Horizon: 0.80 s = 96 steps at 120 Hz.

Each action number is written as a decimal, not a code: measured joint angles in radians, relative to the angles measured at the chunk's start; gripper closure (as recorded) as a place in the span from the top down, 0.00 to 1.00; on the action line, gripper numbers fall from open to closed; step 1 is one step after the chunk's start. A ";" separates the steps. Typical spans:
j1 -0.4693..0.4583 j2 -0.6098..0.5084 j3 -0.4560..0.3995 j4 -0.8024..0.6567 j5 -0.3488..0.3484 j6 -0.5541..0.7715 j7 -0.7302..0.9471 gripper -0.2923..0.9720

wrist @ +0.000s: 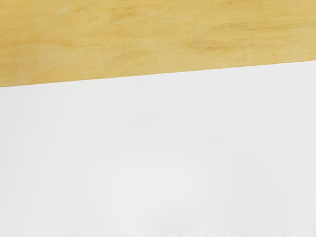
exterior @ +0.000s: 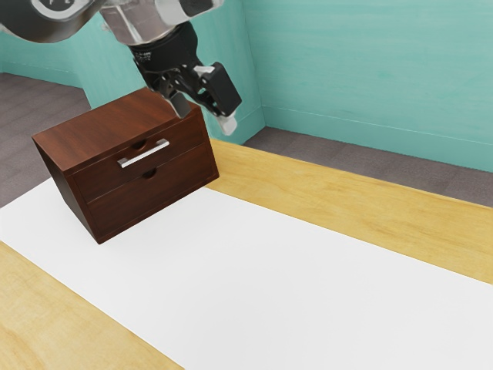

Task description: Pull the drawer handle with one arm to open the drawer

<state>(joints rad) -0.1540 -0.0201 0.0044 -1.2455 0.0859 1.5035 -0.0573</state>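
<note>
The claw (exterior: pixel 206 114) hangs with its fingers spread and nothing between them, just above the top corner of the dark wooden cabinet (exterior: pixel 115 131), at the end toward the exterior view's right. The cabinet sits at the far left of the white mat (exterior: pixel 254 285) on the desk (exterior: pixel 370 208). Its top drawer (exterior: pixel 183 148) looks fully shut, with the silver handle (exterior: pixel 143 153) across its front.

To my eye the claw should drop in front of the face, straddle the bar, close, then pull straight out along the drawer's run. Open mat in front of the drawer gives the pull plenty of room. The cabinet's top edge is what to clear on the way down.
</note>
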 joint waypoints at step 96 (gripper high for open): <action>0.061 -0.079 0.118 -0.373 0.104 0.171 0.818 0.77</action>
<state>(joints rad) -0.0933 -0.0996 0.1219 -1.6186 0.1899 1.6748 0.7605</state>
